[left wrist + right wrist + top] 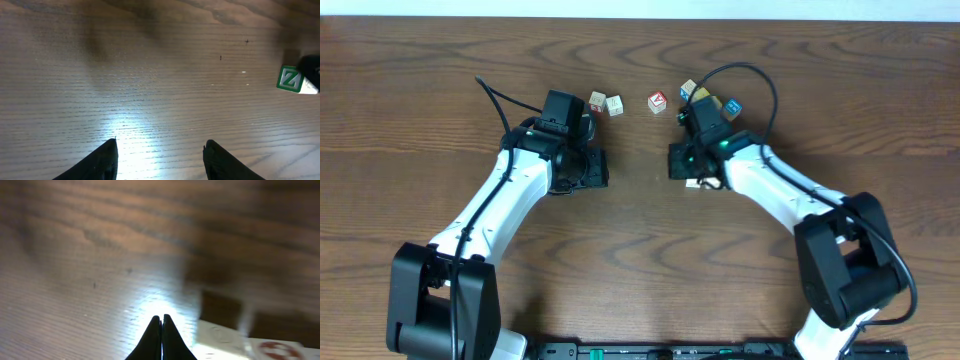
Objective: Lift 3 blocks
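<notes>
Beyond left gripper (161, 159): pale block (615, 105) and neighbour block (597, 101), touching or nearly so, resting on table (440, 80); not yet lifted.
Left gripper state: fingers well apart, nothing between them, only bare wood below.
Right gripper (161, 330) state: fingertips pressed together, holding nothing, low over the wood.
Beside right fingertips: cream cube (220, 336) just to the right, unheld; red-marked cube (275, 350) touching or just past it; blurred, hard to match to the overhead view.
Third block: cannot tell for sure; possibly that cream cube.
Other cubes: blue-faced cube (732, 107), green Z cube (290, 79); judged not targets.
Risk, wrong pick: easy to grab a coloured cube instead; cause: mixed cluster, equal sizes, close spacing.
Risk, knock: likely to shove the cream cube sideways if swept with closed fingers; cause: no gap to straddle it.
Risk, double grab: possible to pinch both pale neighbours at once, or tip one; cause: near contact.
Risk, slip: possible pivot out of an edge-on pinch; cause: small flat faces.
Materials: cubes probably painted wood, hard, flat-faced, crisp-edged; table brown wood grain, smooth, glaring under the wrist lights.
</notes>
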Robot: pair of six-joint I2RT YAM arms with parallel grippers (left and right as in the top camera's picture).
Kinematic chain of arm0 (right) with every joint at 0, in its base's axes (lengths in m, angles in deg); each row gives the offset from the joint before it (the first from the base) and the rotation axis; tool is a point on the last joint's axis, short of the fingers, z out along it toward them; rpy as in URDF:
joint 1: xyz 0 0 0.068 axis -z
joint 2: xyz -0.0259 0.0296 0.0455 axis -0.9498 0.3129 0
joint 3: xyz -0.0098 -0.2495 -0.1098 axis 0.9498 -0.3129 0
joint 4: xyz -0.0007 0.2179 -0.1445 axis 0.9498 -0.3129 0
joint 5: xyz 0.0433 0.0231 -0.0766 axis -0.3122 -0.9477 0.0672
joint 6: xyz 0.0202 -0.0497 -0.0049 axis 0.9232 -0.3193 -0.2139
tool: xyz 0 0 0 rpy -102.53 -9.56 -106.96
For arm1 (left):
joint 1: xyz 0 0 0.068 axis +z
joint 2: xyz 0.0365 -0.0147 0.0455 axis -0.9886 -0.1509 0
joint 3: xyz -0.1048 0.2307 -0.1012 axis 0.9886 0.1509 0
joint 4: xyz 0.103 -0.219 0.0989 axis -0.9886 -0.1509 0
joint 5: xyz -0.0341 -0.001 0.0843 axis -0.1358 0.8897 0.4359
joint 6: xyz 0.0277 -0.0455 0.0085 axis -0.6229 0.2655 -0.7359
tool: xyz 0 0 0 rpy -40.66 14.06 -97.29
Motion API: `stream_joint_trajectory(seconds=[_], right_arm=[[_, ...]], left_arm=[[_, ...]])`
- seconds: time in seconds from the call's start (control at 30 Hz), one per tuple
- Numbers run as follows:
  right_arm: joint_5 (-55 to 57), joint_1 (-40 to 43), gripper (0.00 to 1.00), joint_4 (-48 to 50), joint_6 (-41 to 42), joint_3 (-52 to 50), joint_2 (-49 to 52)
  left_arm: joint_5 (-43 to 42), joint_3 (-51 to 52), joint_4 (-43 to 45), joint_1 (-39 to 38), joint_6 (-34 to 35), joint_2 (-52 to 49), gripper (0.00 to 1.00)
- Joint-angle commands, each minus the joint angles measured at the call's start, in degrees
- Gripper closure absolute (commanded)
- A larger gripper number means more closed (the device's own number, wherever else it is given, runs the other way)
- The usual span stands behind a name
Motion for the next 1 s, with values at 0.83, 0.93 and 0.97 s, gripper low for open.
stream_joint_trajectory(seconds=[0.83, 0.93, 0.97], right_arm=[[6.1, -2.1, 0.99, -5.9, 3.3, 0.8, 0.4], [7.2, -2.1, 0.99, -6.3, 3.3, 0.8, 0.4], [7.5, -2.1, 0.99, -6.4, 3.3, 0.8, 0.4]], left_arm=[[0.6, -0.5, 0.0, 0.0, 0.1, -0.4, 0.44], [0.6, -0.5, 0.0, 0.0, 0.1, -0.4, 0.44], [0.6, -0.5, 0.0, 0.0, 0.1, -0.4, 0.44]])
